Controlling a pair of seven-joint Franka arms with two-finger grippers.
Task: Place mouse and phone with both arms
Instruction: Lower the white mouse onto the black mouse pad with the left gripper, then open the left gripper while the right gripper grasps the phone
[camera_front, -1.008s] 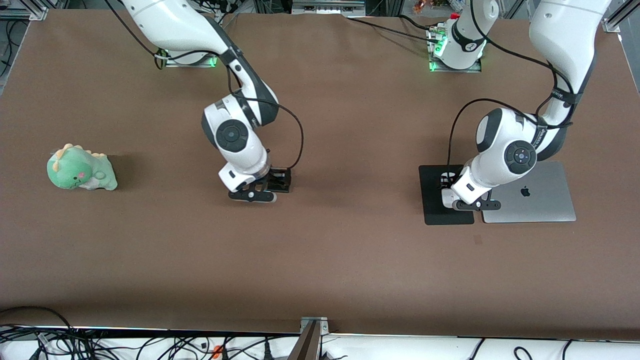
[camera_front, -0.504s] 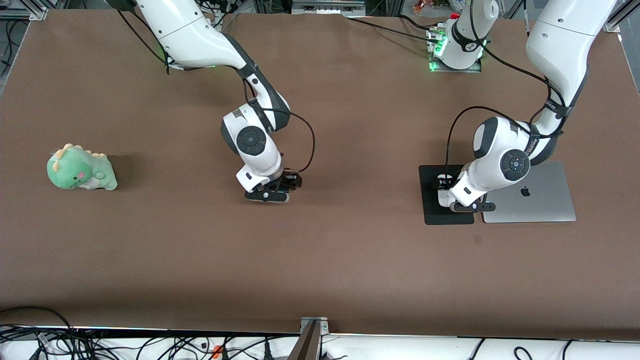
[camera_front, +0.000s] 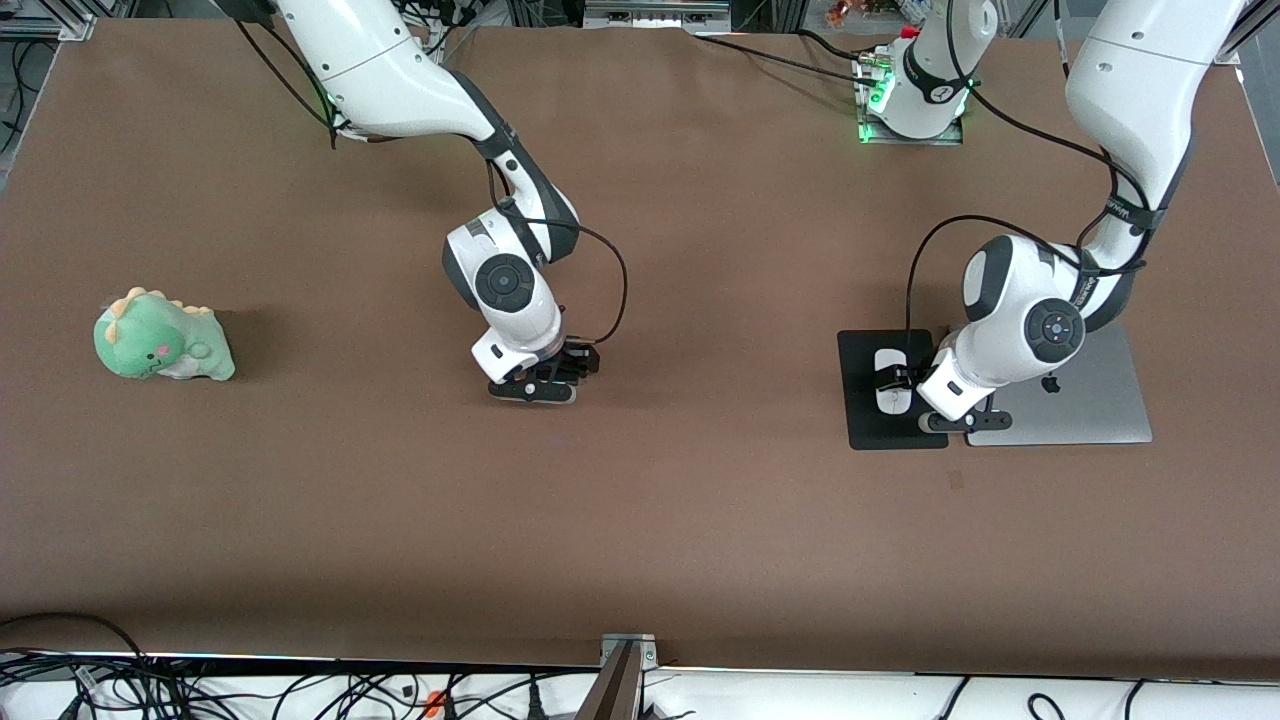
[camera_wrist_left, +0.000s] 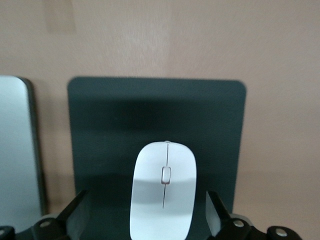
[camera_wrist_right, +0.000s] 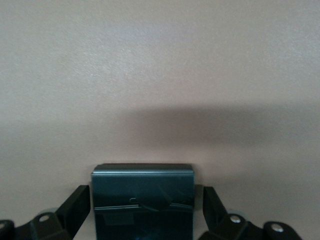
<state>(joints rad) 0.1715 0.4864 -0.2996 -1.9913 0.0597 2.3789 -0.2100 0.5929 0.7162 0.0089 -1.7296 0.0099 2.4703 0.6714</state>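
The mouse (camera_front: 888, 379) now lies flat on the black mouse pad (camera_front: 862, 420), which sits toward the left arm's end of the table (camera_front: 700, 520), beside the closed silver laptop (camera_front: 1095, 405). A second ago the left pincer (camera_front: 915, 385) was clamped on it; its fingers have since spread wide and, in the left wrist view, stand clear on either side of the mouse (camera_wrist_left: 163, 189), no longer touching. That reads as the mouse having been released, so its half of the task looks done.

The phone (camera_wrist_right: 142, 200) rests on the bare table near its middle, well away from every edge. The right pincer (camera_front: 548, 375) has shifted toward the left arm's end of the table over the same second and now straddles the phone with its fingers wide; they seem not to press it, though the gaps are slim and the phone is hidden under the wrist in the front view.

There are no containers here. A green plush dinosaur (camera_front: 160, 336) sits alone toward the right arm's end of the table.
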